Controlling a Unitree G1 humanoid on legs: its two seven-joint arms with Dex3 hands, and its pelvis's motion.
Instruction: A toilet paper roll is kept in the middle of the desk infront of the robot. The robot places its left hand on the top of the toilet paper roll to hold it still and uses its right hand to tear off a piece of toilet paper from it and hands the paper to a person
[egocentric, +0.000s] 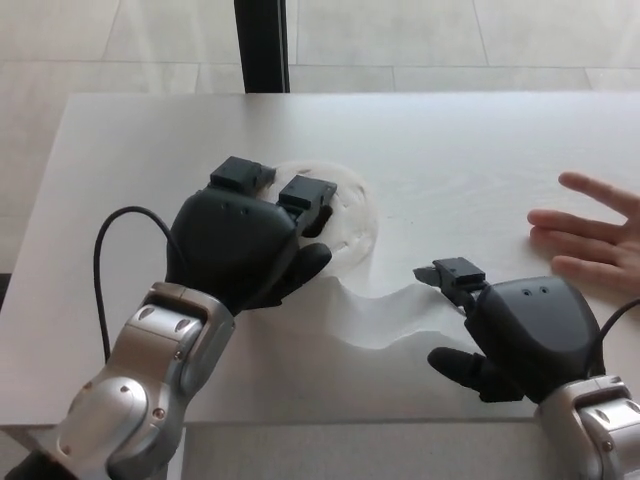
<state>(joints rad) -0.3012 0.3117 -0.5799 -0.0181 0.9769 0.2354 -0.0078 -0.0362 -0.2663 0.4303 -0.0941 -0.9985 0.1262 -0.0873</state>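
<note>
L hand (245, 240) palm-down, pressing roll (350, 205); R hand (515, 335) at paper strip (385, 315).

One head cam, looks down, close over desk (480, 130)

My left hand (245, 240) covers the left part of the toilet paper roll (350, 215) (much of its top shows). The person's hand (595, 240) is cut off at the right edge, and my right hand (520, 335) hides where its fingers meet the paper strip (385, 315).

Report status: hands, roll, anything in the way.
Left hand pressed on toilet paper roll. Right hand at the unrolled sheet, grip unclear. Person's hand waiting right. Nothing blocking.
</note>
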